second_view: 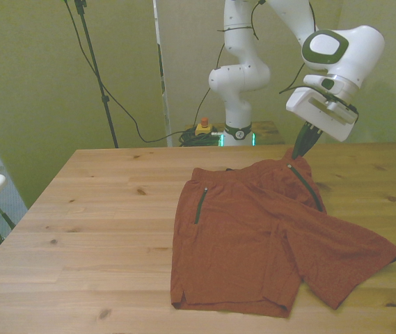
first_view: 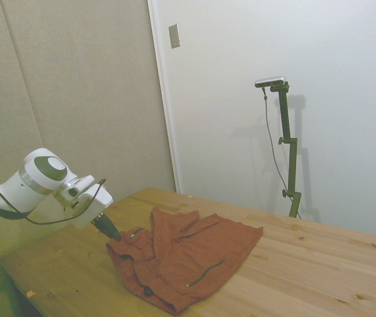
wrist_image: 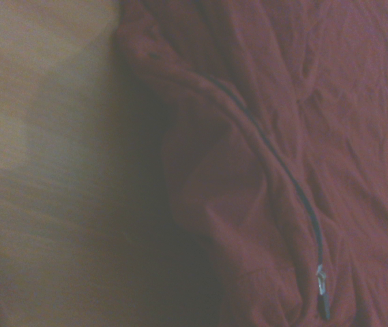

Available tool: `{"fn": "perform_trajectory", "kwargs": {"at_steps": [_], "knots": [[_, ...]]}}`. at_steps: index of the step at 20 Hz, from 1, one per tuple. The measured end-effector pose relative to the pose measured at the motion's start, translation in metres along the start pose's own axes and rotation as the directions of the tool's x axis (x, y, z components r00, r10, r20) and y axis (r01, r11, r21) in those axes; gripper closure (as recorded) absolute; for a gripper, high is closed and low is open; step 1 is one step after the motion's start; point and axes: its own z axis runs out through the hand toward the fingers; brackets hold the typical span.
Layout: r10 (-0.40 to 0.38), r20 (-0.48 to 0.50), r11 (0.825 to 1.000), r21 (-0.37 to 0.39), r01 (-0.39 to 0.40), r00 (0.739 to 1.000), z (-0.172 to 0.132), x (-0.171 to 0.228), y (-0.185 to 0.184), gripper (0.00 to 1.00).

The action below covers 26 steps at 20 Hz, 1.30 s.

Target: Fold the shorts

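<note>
Soft rust-red fabric shorts (second_view: 253, 229) lie spread on light wooden table (second_view: 86, 209), one waist corner bunched upward. Dark-fingered gripper (second_view: 303, 145) of white arm pinches that raised corner, fingers closed narrow on the cloth.

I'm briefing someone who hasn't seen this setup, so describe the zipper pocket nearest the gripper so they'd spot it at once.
Start at the wooden table, where the rust-red shorts lie spread flat. Go to their waistband corner on the front view's right, just under the gripper. The dark zipper slants away from that corner; the other zipper, toward the front view's left, is shorter and nearly straight.
</note>
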Motion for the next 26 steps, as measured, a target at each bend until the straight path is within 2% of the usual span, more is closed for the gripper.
{"fn": "perform_trajectory", "kwargs": {"at_steps": [6,10,13,18,24,26], "knots": [[0.066,0.191,0.983,0.158,-0.097,0.979,-0.027,0.072,0.044,1.00],[0.076,0.286,0.969,0.203,-0.138,0.955,-0.022,0.097,0.071,1.00],[0.110,0.340,0.963,0.196,-0.185,0.934,-0.001,0.118,0.098,1.00],[0.162,0.434,0.941,0.202,-0.271,0.886,0.038,0.157,0.162,1.00],[0.223,0.479,0.930,0.158,-0.333,0.849,0.075,0.172,0.207,1.00],[0.242,0.518,0.918,0.150,-0.366,0.820,0.099,0.175,0.221,1.00]]}}
